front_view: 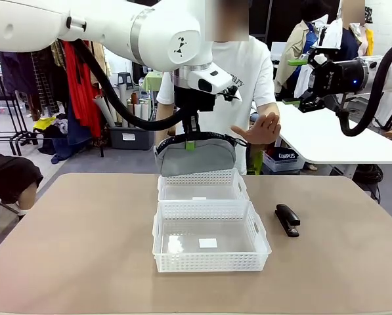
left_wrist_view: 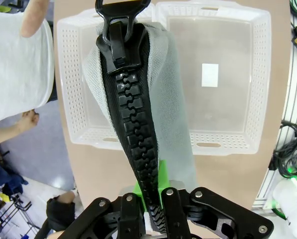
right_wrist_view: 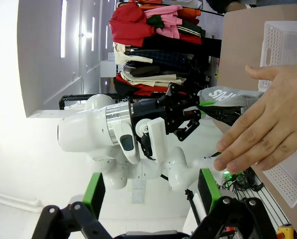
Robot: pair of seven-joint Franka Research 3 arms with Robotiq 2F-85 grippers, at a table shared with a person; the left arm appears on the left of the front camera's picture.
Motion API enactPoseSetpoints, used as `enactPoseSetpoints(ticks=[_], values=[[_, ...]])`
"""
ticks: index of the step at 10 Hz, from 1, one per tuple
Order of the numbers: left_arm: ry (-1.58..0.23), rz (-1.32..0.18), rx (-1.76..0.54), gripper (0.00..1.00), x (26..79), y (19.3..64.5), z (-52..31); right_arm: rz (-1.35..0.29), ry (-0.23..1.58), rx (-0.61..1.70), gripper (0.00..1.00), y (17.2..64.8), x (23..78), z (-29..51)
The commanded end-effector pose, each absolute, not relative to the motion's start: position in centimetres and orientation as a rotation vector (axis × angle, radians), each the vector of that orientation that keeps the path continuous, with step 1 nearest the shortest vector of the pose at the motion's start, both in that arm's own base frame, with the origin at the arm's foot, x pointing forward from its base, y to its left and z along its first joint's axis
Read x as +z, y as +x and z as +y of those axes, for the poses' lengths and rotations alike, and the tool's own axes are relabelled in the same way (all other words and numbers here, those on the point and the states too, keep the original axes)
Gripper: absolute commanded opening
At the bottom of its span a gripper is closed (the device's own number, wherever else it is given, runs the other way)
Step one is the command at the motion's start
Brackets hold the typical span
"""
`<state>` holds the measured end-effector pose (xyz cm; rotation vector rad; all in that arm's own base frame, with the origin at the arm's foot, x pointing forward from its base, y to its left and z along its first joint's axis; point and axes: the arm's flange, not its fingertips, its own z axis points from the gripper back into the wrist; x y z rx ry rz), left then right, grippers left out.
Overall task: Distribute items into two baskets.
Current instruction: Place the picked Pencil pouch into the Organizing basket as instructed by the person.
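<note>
Table [front_view: 71,249]: tan top, with both baskets and the stapler on it.
Near basket [front_view: 211,262]: white, lattice walls, the larger one. Its long axis runs left to right, and it touches the far basket.
Far basket [front_view: 202,178]: white and slightly smaller, with the same direction.
Pouch [front_view: 196,159]: grey, in the air just above the far basket. Its long axis runs left to right in the front view, with the black zipper edge on top and the grey body hanging below. In the left wrist view the pouch [left_wrist_view: 175,114] has its zipper running away from the fingers to a pull ring at the top edge. In the right wrist view it carries a white print that I cannot read surely.
Hand [front_view: 261,128]: the person's, open, fingers spread, just right of the pouch and not touching it. It is also close before the right wrist camera [right_wrist_view: 267,129].
Left gripper [front_view: 191,141]: clamped on the pouch's zipper edge near its middle [left_wrist_view: 150,191].
Right gripper [front_view: 301,82]: raised at the right, well apart from the table. Its fingers stand apart [right_wrist_view: 150,191] and hold nothing.
Box [front_view: 286,156]: on the floor behind, with the word "CAMPUS".
Stapler [front_view: 287,219]: black, flat on the table near the near basket's right wall. Its long axis runs near to far.
Labels [front_view: 208,243]: a small white one in each basket, with no writing that I can read.
</note>
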<state>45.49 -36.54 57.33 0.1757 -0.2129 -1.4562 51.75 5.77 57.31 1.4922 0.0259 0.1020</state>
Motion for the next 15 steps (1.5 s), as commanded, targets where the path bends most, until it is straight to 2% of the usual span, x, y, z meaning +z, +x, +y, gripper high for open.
enactPoseSetpoints(ticks=[1, 15], values=[[0.181, -0.218, -1.457, 0.00, 57.61, 45.32, -36.49, 0.025, 1.494, 0.108, 1.00, 51.61, 57.52, 5.81], [0.181, -0.218, -1.457, 0.00, 57.61, 45.32, -36.49, 0.025, 1.494, 0.108, 1.00, 51.61, 57.52, 5.81]])
